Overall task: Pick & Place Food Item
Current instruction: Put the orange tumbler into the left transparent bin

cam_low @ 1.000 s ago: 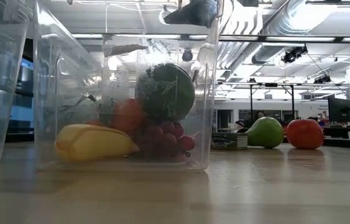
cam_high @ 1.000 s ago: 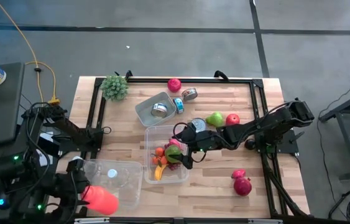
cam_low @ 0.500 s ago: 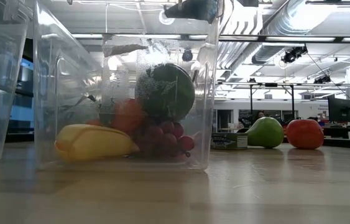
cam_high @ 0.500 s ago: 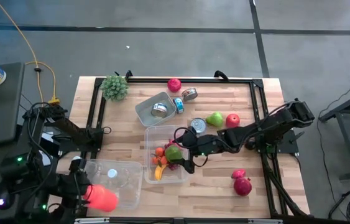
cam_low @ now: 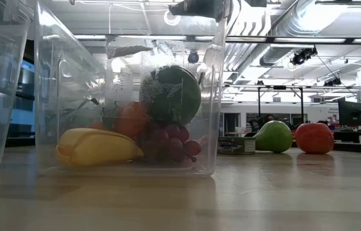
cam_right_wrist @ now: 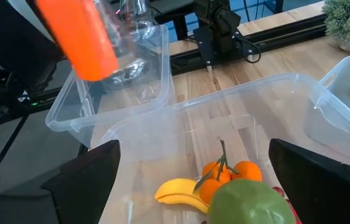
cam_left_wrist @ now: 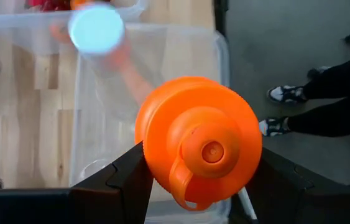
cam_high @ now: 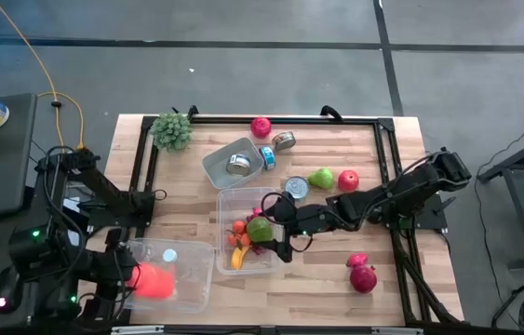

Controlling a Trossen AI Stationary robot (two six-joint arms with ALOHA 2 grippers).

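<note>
Since the earlier frames I see the left gripper has carried its orange-capped bottle inward, from the outer corner of the clear bin to a spot over its interior, while the right gripper has drawn back slightly and now sits at the near edge of the food container. From the left wrist, the dark fingers flank the bottle on both sides and pinch it just below the orange cap; a separate clear bottle in the bin is blurred, with a pale round cap. The right gripper's fingers stand spread wide, holding nothing, with the green apple lying below them inside the container, beside the oranges, banana and grapes. In the low view the container wall fogs the fruit, and only part of the right gripper shows, at the top edge. A green pear and a tomato rest on the table beyond the container. I can read no writing; the label on the can is too small to make out. A person's shoes show past the table edge, the legs cut off by the frame.
</note>
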